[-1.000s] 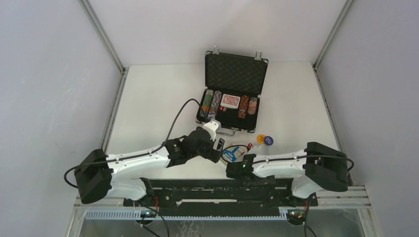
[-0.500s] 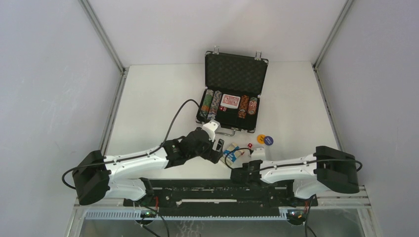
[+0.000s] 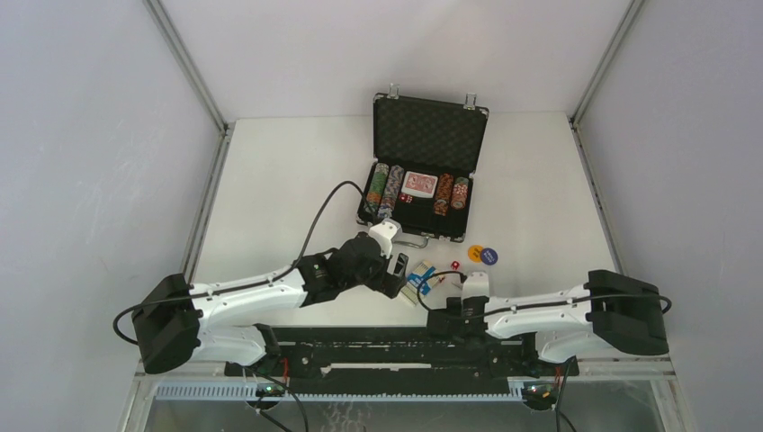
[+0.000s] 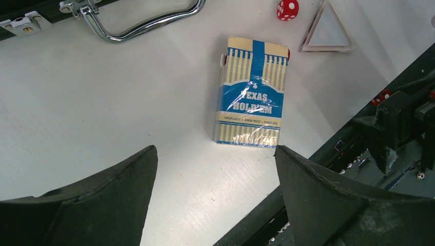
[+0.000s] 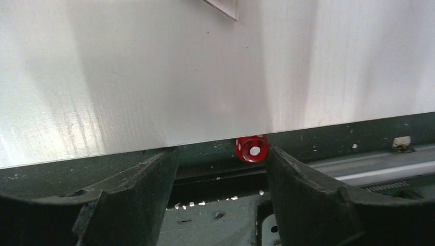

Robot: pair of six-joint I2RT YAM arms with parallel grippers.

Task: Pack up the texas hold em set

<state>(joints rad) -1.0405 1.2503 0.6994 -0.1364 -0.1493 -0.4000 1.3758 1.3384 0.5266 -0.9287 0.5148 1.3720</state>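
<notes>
A white worktop [image 3: 270, 180] is walled in by grey panels at 9, 12 and 3 o'clock. A small black briefcase [image 3: 430, 135] stands open toward 12 o'clock, its foam-lined lid upright. Its silver handle [image 4: 149, 23] faces 6 o'clock. Wide bare stretches of white lie at 9 and 3 o'clock of the case. Rows of multicoloured poker chips [image 3: 382, 187] and a red-backed card deck [image 3: 419, 184] fill the tray.

Between the case and the near edge lie a yellow round button [image 3: 475, 253], a blue round button [image 3: 489, 256], a clear triangle piece [image 4: 327, 33] and a red die [image 4: 288, 8].

The left gripper [image 4: 215, 151] hovers with its fingers spread wide, holding nothing. A blue-and-cream card box [image 4: 250, 97] lies flat just ahead of it. In the left wrist view the box's long axis runs from 12 to 6 o'clock, with its lettering upright.

The right gripper [image 5: 220, 151] sits low at the worktop's near edge, fingers apart. A second red die [image 5: 252, 148] rests past that edge on the dark frame [image 5: 205, 154]. It lies between the fingers, closer to the 3 o'clock one, and contact cannot be judged.
</notes>
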